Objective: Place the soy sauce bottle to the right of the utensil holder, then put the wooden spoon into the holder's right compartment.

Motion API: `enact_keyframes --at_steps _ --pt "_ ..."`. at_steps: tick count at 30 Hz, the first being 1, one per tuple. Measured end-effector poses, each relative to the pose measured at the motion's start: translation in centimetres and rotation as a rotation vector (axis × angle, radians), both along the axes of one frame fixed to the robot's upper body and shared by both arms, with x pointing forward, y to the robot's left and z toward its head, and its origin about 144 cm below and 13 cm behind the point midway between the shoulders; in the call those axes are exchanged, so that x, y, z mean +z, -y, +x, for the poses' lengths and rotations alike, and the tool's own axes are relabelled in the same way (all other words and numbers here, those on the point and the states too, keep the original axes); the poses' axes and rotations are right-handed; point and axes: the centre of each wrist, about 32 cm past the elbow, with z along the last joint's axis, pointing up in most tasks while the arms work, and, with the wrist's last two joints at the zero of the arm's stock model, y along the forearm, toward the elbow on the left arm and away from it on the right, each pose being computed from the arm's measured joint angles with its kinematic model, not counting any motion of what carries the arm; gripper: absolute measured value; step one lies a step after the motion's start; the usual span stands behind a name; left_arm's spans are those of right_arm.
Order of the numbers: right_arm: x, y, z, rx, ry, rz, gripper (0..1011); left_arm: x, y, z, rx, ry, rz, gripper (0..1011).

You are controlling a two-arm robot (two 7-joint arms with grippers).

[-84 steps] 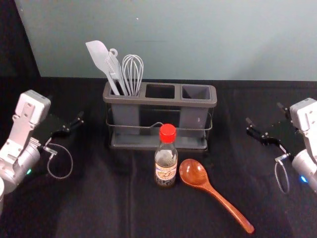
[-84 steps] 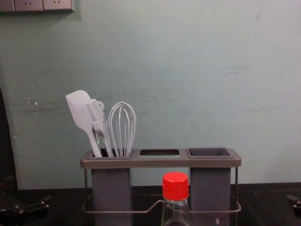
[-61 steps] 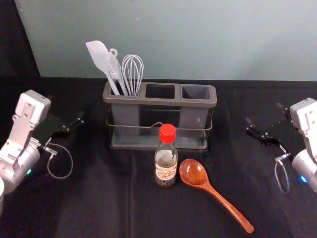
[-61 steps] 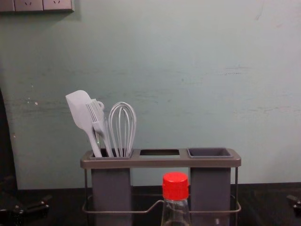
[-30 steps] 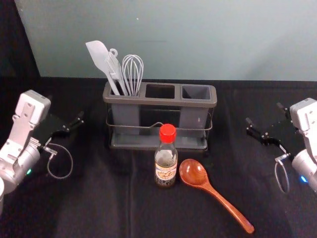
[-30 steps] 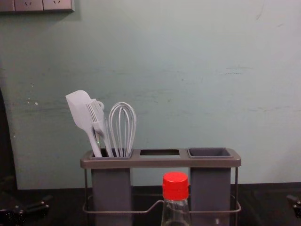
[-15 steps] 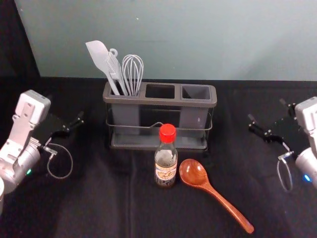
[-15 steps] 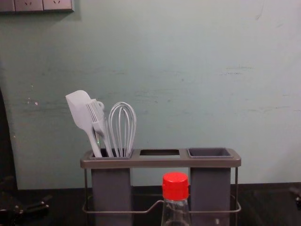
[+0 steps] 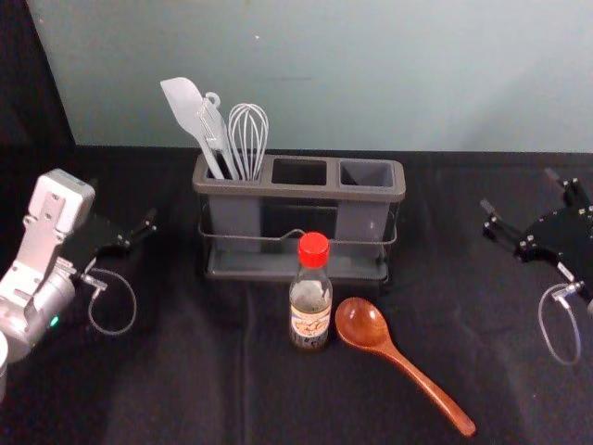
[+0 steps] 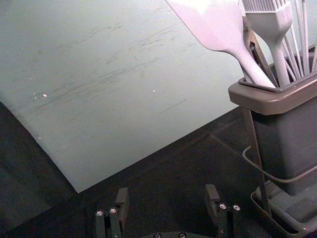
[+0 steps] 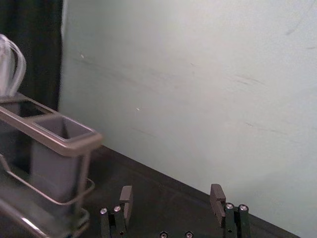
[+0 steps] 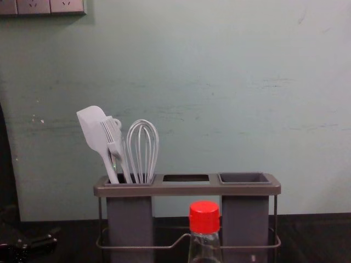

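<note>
One soy sauce bottle stands upright on the black-covered table, in front of the utensil holder and slightly right of its middle. It has one red cap and a pale label with orange and dark print, too small to read. One wooden spoon lies flat just right of the bottle, its bowl near the bottle and its handle slanting toward the table's near right corner.

The holder stands near the table's far edge, by the wall. Its top has three openings, with two grey cups below, one left and one right. The left compartment holds one spatula, one brush and one whisk; another utensil behind the brush is mostly hidden. A wire rail crosses the holder's front, between the bottle and the cups. Three socket plates are on the wall, upper left in the chest view.

The right gripper is right of the holder, well apart from bottle and spoon, its jaws spread open. The left gripper is parked left of the holder, its jaws also wide apart.
</note>
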Motion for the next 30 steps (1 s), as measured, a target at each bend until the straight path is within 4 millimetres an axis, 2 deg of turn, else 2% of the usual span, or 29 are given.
enact_keyframes --at_steps 17,30 --pt "1.6 0.1 -2.8 0.248 -0.106 0.146 1002 0.0 0.0 0.0 0.0 0.0 0.0 1005" --pt "1.4 -1.6 -2.3 0.507 -0.255 0.159 1003 0.0 0.0 0.0 0.0 0.0 0.0 1005"
